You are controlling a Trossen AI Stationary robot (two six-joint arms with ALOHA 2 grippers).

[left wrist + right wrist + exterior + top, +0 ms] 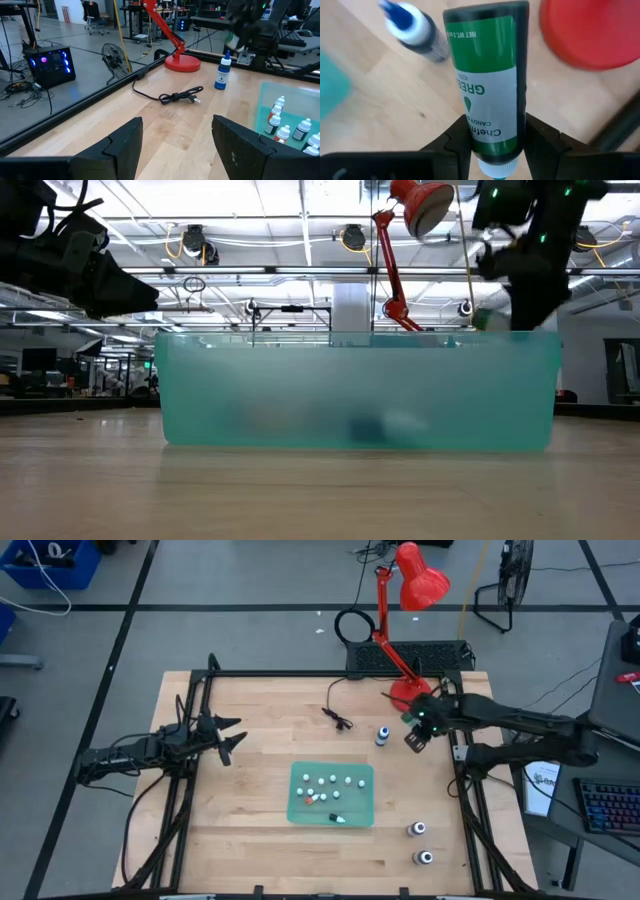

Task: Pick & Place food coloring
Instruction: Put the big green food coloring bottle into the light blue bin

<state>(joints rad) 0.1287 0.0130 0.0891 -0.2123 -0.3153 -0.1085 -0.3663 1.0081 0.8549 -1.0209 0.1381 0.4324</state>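
**Green bottle gripped near the lamp**

Meanwhile, the right gripper (492, 145) held its jaws clamped on a green food coloring bottle (487, 85), near the tabletop's far right corner beside the red lamp base (408, 692). A blue bottle (382, 736) stood nearby. Small bottles (328, 786) lay in the green tray (300, 812). The left gripper (228, 738) waited with jaws parted and empty at the left edge.

Green bottle (487, 85), white label panel on it: "Chefmaster" in script, partly cut off; "CANDY C…" beside it; "GREE…" in green capitals (last letter out of sight); a green drop mark. Top band of the label: "NET WT. 2…" in white. Nothing else legible on the other bottles or the table.
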